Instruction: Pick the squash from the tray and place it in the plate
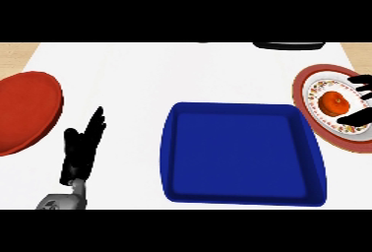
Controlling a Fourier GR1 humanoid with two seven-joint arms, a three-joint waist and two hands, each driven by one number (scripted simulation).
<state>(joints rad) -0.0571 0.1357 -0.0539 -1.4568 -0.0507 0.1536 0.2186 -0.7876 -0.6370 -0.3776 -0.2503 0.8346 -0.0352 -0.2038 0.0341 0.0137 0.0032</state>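
The squash [335,103] is a small round orange thing, and it sits in the middle of the plate [312,88] at the right side of the counter. The plate is white inside, with a ring of tiny flowers and a red-brown rim, and part of it runs off the right edge of the view. The right hand [359,117] comes in from the right edge and is over the plate. Its black fingers [359,79] show above the squash and more black fingers show below it, so they sit on both sides of the squash, spread apart and not wrapped round it. I cannot tell if they touch it. Just left of the plate lies the blue tray [242,110]. It is a big square tray with a raised edge, and its far right corner is close to the plate's rim. The white counter [145,74] is under everything. The left hand [81,147] rests well left of the tray, near the bottom of the view, with its fingers straight and pointing up, holding nothing. Further left is a big red plate [25,110], partly cut off by the left edge. A dark thing [288,46] peeks in at the top edge, and I cannot tell what it is
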